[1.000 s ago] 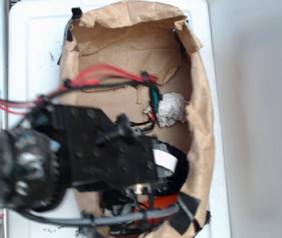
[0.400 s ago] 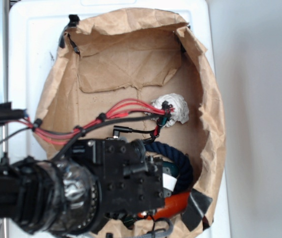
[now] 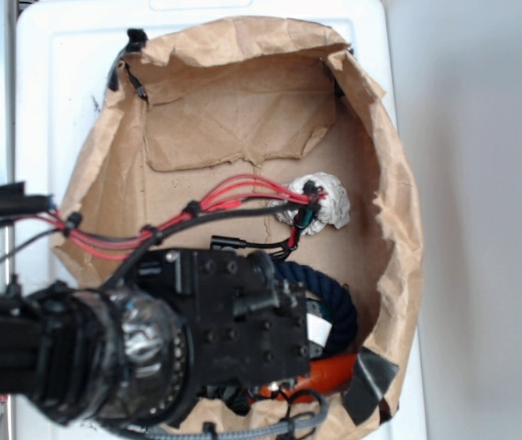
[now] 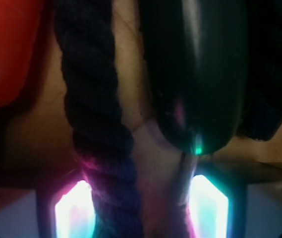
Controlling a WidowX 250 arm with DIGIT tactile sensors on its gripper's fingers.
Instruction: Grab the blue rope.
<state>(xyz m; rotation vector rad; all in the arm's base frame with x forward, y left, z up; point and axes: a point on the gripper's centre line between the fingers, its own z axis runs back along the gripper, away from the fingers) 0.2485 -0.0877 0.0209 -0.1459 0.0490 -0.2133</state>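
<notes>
Navy twisted strands of the blue rope ran down the wrist view and into the space between the two lit fingertip pads, passing close by the left one. The jaws stood apart, with the gripper released and nothing clamped; whether either pad touched the rope could not be told. Just right of the rope lay a smooth dark green oval object, its rounded end near the right pad, so that a closing might catch it as well. At the far left an orange carrot showed at the edge.

From the exterior view the gripper was low inside the brown paper-lined bin, its fingertips hidden under the arm. The rope curved out from beneath it on the right, with the carrot nearer the camera and a crumpled white wad farther off.

By this showing the reach and descent looked done and the rope was lined up. Closing on it and lifting were left.
</notes>
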